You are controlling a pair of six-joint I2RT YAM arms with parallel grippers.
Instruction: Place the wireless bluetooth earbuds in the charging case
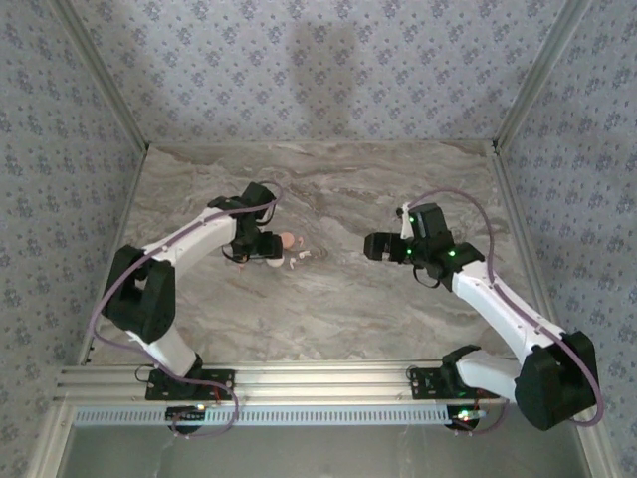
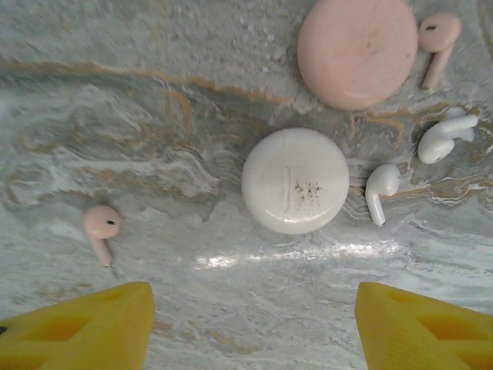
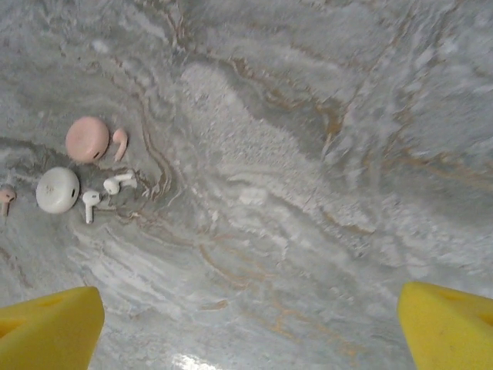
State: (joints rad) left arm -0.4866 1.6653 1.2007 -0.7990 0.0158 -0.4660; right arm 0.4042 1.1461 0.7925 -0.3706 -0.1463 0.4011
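The white earbuds [image 2: 443,139] are found on the counter [image 2: 115,116] just right of the white case [image 2: 296,180], ahead and right of the left hand [image 2: 253,312] — spread, empty. The nearer earbud's [image 2: 381,193] stem is pointed back toward it; the right hand [image 3: 250,308], likewise spread empty, is set well apart.
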